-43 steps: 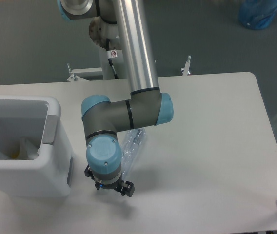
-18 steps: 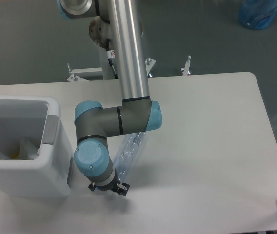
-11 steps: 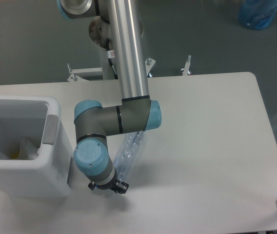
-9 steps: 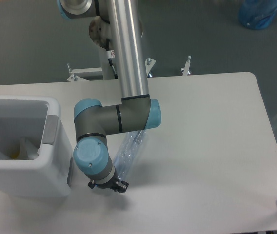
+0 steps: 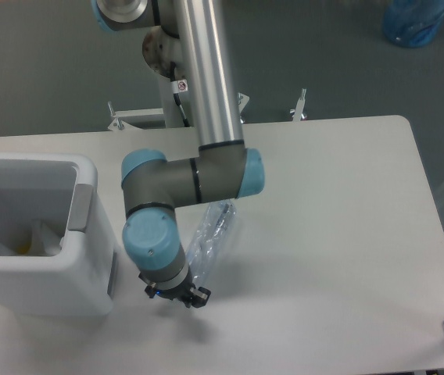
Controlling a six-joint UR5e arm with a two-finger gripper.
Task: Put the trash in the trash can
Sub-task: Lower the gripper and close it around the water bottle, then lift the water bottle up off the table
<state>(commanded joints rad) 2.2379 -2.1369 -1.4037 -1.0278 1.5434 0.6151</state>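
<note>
Clear, bluish-tinted plastic identifies the task item in view: a long slim transparent bottle [image 5: 209, 242] lying at a slant on the white counter [image 5: 339, 234], its lower end hidden behind the arm's wrist. The target is a boxy white plastic trash can with a thick rim and grey side panel [image 5: 81, 207], standing at the left edge of the counter, just beside the arm. A pale object with a yellow spot lies inside it; its identity cannot be determined.

Hazards from this position:
- The bottle is light, smooth and round. A closure off its axis would likely squeeze it sideways out of the fingers or roll it across the counter.
- Thin plastic deforms under load; excess grip force may crush it and loosen the hold during transfer.
- The wrist stands close to the trash can wall. A lateral move without first gaining height risks striking the rim or the grey panel.
- A slant-held long bottle could catch on the rim during release.

Arm pose: the silver upper link descends from the top of the frame to a grey-and-blue elbow; the wrist points downward. The black two-finger hand [image 5: 177, 294] sits near the counter surface at the bottle's lower end. The wrist body blocks the finger spacing, so whether the hand is spread, narrowed or gripping the bottle cannot be told.
</note>
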